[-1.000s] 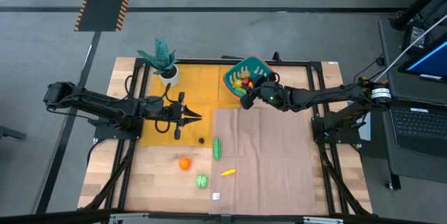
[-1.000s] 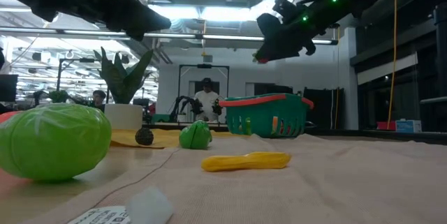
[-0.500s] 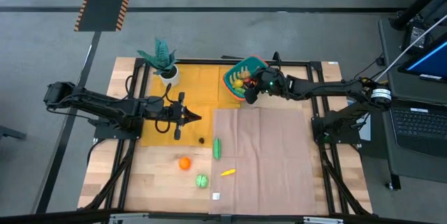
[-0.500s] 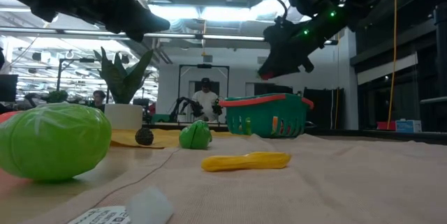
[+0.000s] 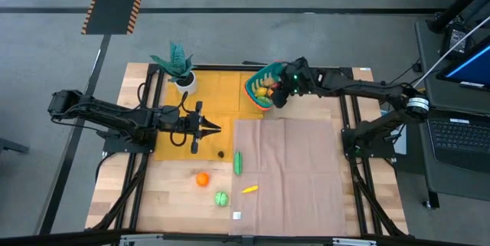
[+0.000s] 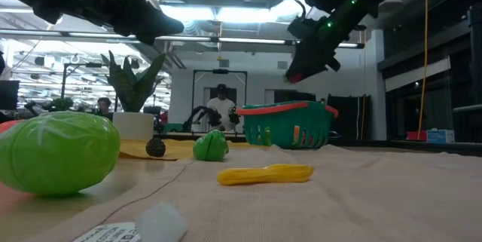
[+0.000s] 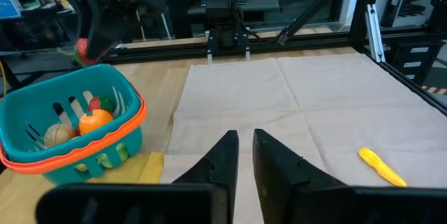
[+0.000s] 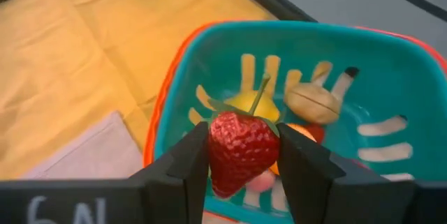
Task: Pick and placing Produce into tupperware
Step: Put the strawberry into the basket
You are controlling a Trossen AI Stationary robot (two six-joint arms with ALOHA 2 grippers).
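Observation:
The tupperware (image 5: 266, 73) is a teal container with an orange-red rim (image 8: 167, 91), standing at the far middle of the table. Several toy pieces lie in it, yellow, orange and pale. My right gripper (image 5: 277, 94) hangs over it, shut on a red strawberry (image 8: 241, 147). On the near table lie an orange (image 5: 201, 178), a round green piece (image 5: 221, 198), a long green piece (image 5: 237, 162) and a yellow piece (image 5: 249, 189). My left gripper (image 5: 218, 129) is shut and touches nothing, held above the yellow mat at the left. My right gripper pinches the strawberry by its two sides (image 8: 222, 155) between its two fingers (image 8: 302, 161). The fingers slant down from the table's right side. The strawberry is lifted clear above the container's inside, its green stalk (image 8: 262, 91) pointing away from the wrist.
A teal potted plant (image 5: 178, 66) stands at the far left on a yellow mat (image 5: 207, 100). A tan cloth (image 5: 287, 169) covers the right half of the table. A small dark piece (image 5: 220, 153) and a white tag (image 5: 236, 215) lie near the produce. A person (image 6: 222, 106) shows far behind.
My right gripper has carried the strawberry from the container's near edge toward the table's far edge and a little down. It now hangs over the container and has tipped further downward, staying shut on the strawberry.

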